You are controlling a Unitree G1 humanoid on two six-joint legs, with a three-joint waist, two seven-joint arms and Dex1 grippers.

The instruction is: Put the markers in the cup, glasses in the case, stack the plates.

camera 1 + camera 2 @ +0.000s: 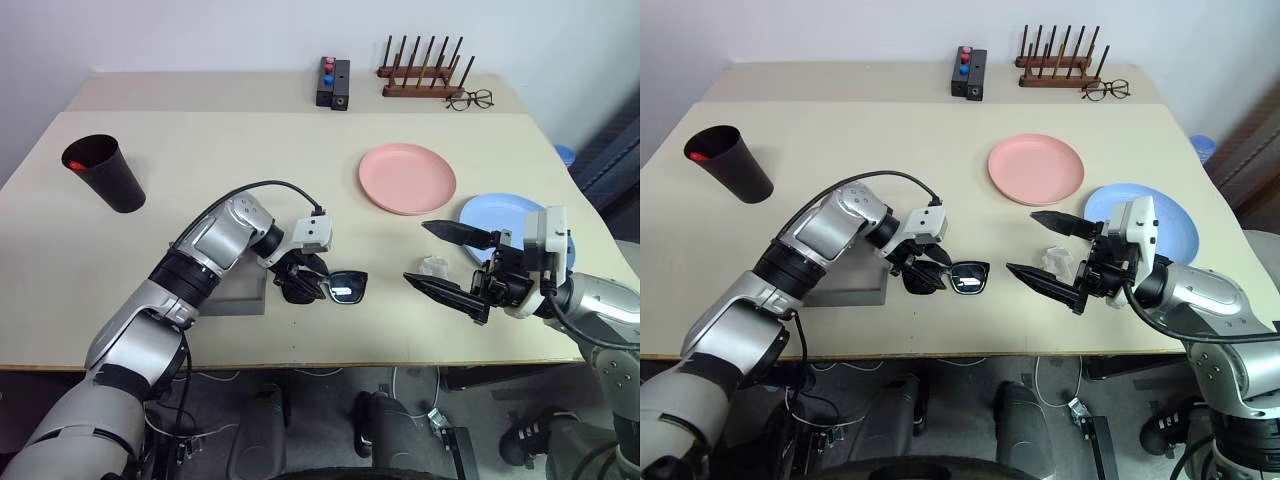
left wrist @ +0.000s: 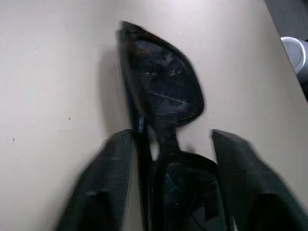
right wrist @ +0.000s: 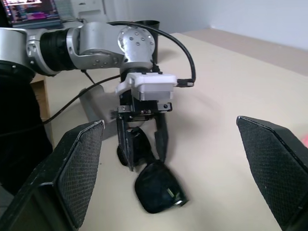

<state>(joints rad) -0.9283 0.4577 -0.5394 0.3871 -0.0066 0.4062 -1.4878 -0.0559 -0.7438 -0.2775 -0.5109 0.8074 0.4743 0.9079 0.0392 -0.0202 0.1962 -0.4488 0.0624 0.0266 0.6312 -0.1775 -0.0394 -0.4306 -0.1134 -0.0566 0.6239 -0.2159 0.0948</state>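
Sunglasses (image 1: 335,287) — Operator: where do they lie, and what has hold of them?

Technician: On the worktop (image 1: 250,170) near its front edge, just beside the grey case (image 1: 233,297), which lies partly under the left forearm. The left gripper (image 1: 300,283) straddles one lens end, one finger on each side of the frame. The fingers stand partly closed around it; whether the pads already press the frame cannot be told, and the glasses rest on the surface.

Operator: And the right gripper (image 1: 1058,258)?

Technician: Wide open, holding nothing. It hovers level in front of the blue plate (image 1: 1175,215) and points toward the sunglasses, well short of them.

Operator: How should the step in hand be done?

Technician: My judgement: close on the frame, not the lens, and confirm a firm hold before lifting. Lift only enough to clear the worktop. Turn the free lens end toward the mouth of the case. The right gripper is placed to take the free end, not to steady the case.

Operator: Remaining work?

Technician: The pink plate (image 1: 407,178) and the blue plate lie apart, unstacked. The dark cup (image 1: 105,172) stands at the far left with something red inside.
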